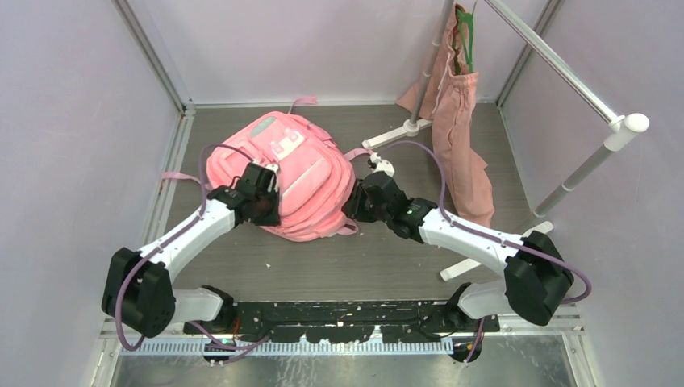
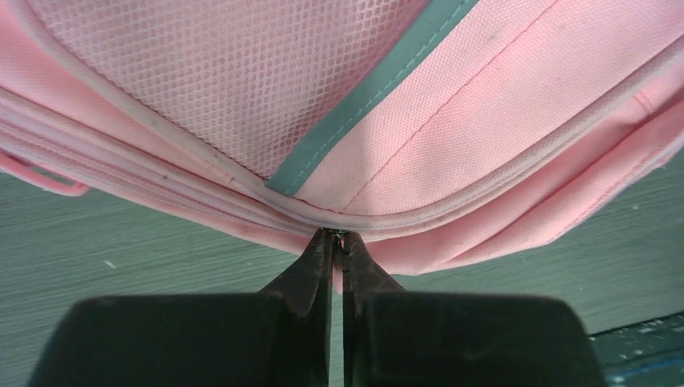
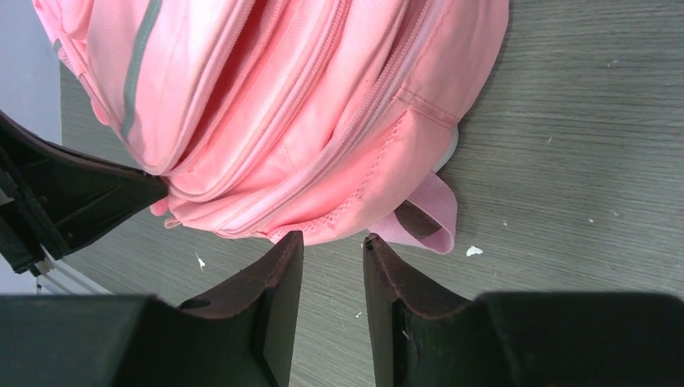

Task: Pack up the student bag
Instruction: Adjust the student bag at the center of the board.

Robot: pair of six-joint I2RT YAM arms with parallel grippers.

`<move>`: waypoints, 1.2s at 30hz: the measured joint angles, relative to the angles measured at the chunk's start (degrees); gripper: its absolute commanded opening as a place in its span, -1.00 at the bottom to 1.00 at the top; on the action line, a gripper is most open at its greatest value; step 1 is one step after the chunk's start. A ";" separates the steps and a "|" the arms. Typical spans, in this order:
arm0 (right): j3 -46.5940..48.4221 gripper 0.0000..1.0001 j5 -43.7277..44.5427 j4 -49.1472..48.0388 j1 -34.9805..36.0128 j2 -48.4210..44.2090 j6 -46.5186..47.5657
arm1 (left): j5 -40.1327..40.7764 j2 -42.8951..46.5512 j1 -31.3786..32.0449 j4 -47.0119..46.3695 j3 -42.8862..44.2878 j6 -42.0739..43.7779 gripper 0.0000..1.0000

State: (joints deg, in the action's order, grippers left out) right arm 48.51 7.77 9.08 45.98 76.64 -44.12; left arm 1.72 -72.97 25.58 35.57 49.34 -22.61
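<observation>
The student bag (image 1: 302, 165), a bright pink backpack, lies on the table floor at centre-left, its grey-green patch toward the back. My left gripper (image 1: 264, 211) is at the bag's near-left edge. In the left wrist view it (image 2: 338, 235) is shut on a thin pink tab at the zipper seam of the bag (image 2: 484, 113). My right gripper (image 1: 356, 203) is at the bag's near-right side. In the right wrist view it (image 3: 333, 240) is open and empty, just short of the bag (image 3: 306, 105) and a pink strap loop (image 3: 427, 222).
A dusty-pink drawstring sack (image 1: 460, 137) hangs on a green hanger (image 1: 465, 36) from a white clothes rack (image 1: 565, 68) at the back right. One of the rack's feet (image 1: 395, 133) rests on the floor behind my right arm, the other beneath it. Walls enclose the left, back and right.
</observation>
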 measured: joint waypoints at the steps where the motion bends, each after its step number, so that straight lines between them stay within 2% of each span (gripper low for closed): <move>1: 0.15 -0.21 -0.20 0.09 0.00 0.00 0.00 | -1.18 -0.17 -0.02 -0.02 0.02 -0.61 -1.00; 6: 1.77 -0.22 -1.05 0.39 0.02 -0.26 0.09 | -8.04 -0.15 -0.26 -2.27 -0.26 -6.12 -1.00; 11: 2.16 -0.21 -2.08 0.04 0.42 -0.31 0.09 | -14.38 1.53 -0.33 -11.28 -5.07 -14.82 -1.00; 16: 2.19 -0.21 -3.08 -1.18 2.19 0.46 -0.13 | -16.22 0.94 1.66 -16.15 -6.51 -19.43 -1.00; 17: 2.23 -0.21 -3.43 -1.38 2.47 0.79 -0.20 | -16.59 0.33 2.23 -17.14 -6.49 -20.15 -0.95; 19: 2.54 -0.20 -4.11 -1.55 3.15 1.77 -0.24 | -17.55 -1.20 3.06 -18.56 -6.32 -20.90 -0.55; 20: 2.75 -0.19 -4.44 -1.57 3.43 2.21 -0.22 | -18.10 -2.08 3.41 -19.06 -6.14 -21.14 -0.25; 21: 3.10 -0.18 -4.59 -1.51 3.82 2.73 -0.15 | -18.58 -2.71 3.67 -19.15 -5.81 -21.27 -0.02; 22: 3.58 -0.17 -4.68 -1.38 4.20 3.37 0.00 | -19.47 -3.06 3.85 -18.99 -5.40 -21.57 0.14; 24: 4.42 -0.15 -4.68 -1.14 4.96 4.44 0.35 | -20.22 -2.97 4.15 -18.14 -4.39 -21.09 0.26; 27: 5.73 -0.14 -4.04 0.26 6.03 5.40 0.96 | -19.76 -1.57 4.44 -15.47 -2.23 -19.74 0.27; 29: 7.19 -0.12 -3.04 1.20 6.78 6.03 1.57 | -18.01 0.70 4.28 -12.52 -1.18 -18.36 0.21; 33: 10.49 0.11 0.52 2.19 9.09 8.33 2.97 | -13.99 6.84 3.26 -8.94 -0.37 -17.20 0.03; 36: 12.48 0.15 3.50 2.67 11.82 10.73 3.98 | -9.68 11.26 1.77 -6.49 -0.39 -17.77 0.03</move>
State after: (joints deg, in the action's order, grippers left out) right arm 60.99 11.27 11.75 57.80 87.37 -40.14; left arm -7.97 -61.71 27.35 29.08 48.95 -40.38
